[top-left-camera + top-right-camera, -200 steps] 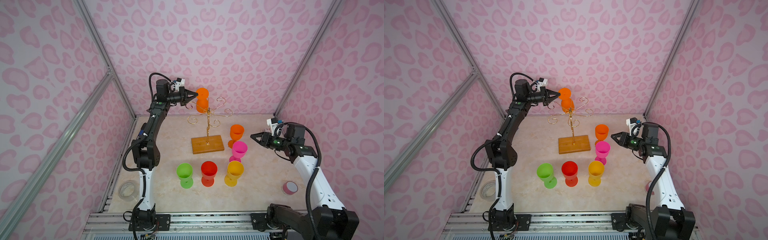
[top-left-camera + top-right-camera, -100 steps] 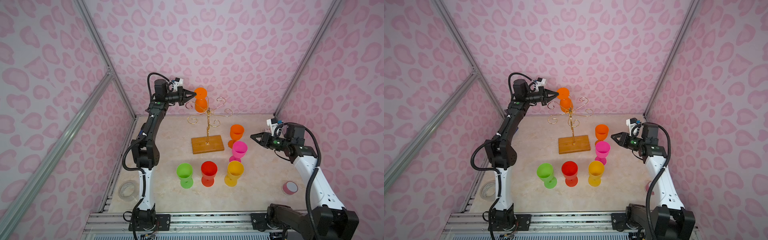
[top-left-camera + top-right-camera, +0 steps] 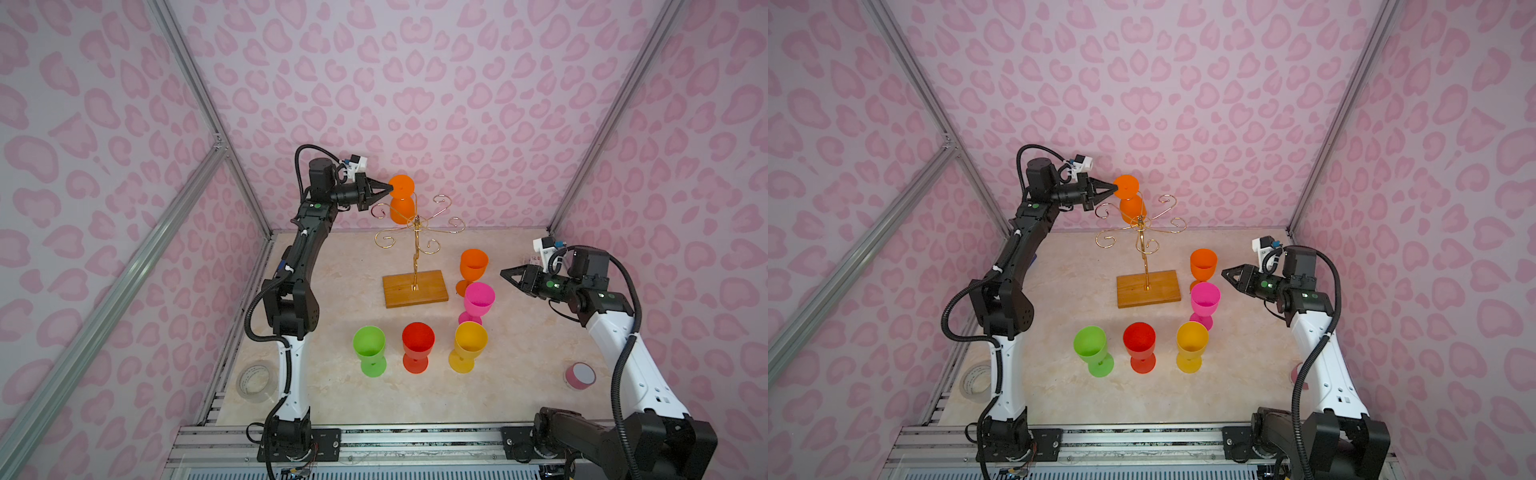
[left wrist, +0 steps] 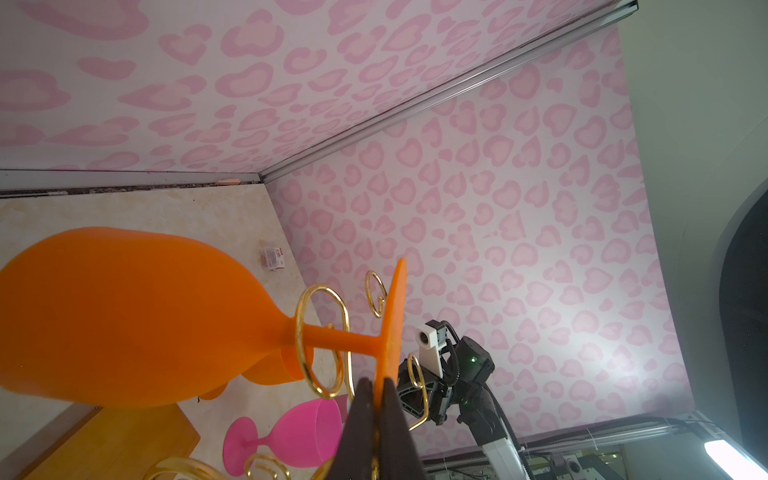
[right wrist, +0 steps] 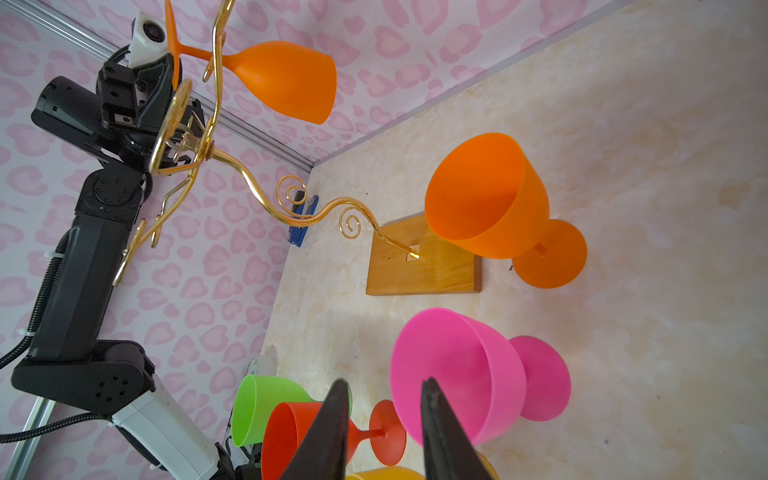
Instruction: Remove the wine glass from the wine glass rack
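With left hand (image 3: 390,190) pinching the wine glass (image 3: 402,205) by its foot rim, draw stem level toward 10 o'clock, out of the wine glass rack (image 3: 399,291) curl, without tipping it.

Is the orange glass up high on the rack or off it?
On. The glass hangs upside down, stem through a loop of the rack, left hand pinching its foot.

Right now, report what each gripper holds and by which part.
Left gripper: shut on the hanging orange glass, pinching the edge of its foot; the stem sits in a loop of the rack. Right gripper: open, holding nothing.
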`<state>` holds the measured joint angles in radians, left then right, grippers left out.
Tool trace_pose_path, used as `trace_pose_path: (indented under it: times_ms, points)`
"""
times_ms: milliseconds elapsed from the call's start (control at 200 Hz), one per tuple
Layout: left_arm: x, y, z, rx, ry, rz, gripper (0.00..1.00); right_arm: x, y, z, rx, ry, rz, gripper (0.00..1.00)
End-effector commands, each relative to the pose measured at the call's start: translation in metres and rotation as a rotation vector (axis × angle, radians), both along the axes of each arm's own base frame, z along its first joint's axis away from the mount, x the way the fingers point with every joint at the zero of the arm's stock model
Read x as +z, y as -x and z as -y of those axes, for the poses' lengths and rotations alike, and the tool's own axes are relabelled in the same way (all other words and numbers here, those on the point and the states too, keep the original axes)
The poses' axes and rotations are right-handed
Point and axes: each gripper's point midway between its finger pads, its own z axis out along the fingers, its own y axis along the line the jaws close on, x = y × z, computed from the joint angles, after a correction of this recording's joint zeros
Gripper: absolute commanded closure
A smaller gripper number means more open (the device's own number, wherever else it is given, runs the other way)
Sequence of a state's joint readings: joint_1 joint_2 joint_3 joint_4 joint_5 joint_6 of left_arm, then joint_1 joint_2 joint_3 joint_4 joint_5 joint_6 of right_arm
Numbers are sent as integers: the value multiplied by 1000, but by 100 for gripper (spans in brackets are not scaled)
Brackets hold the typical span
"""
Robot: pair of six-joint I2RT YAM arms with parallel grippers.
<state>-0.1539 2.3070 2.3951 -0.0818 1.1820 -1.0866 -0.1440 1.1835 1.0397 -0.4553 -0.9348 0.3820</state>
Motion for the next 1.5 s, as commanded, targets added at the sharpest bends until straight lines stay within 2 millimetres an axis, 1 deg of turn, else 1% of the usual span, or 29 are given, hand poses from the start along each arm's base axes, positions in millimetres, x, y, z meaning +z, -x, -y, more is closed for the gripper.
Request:
trace_pose_path:
  times_ms: [0,145,385,570,935,1210,1330,1495]
  points:
    - [17,9,4,-23,6,65,98,0,-3,0,1,0,13,69]
    - [12,9,9,-33,5,58,98,-1,-2,0,3,2,14,69]
    - [15,10,9,-28,5,65,98,-2,-2,0,5,3,13,69]
    - [15,3,5,7,3,63,98,-4,-2,0,4,3,12,69]
    - [5,-4,7,10,6,49,98,-4,-4,-1,8,1,11,69]
    - [2,-7,10,11,11,55,98,-4,-5,-1,8,-4,9,69]
    - [4,-7,13,2,19,64,98,-5,-5,0,5,-4,7,69]
    - [11,-3,18,-16,35,92,98,-6,-5,-1,6,-4,6,69]
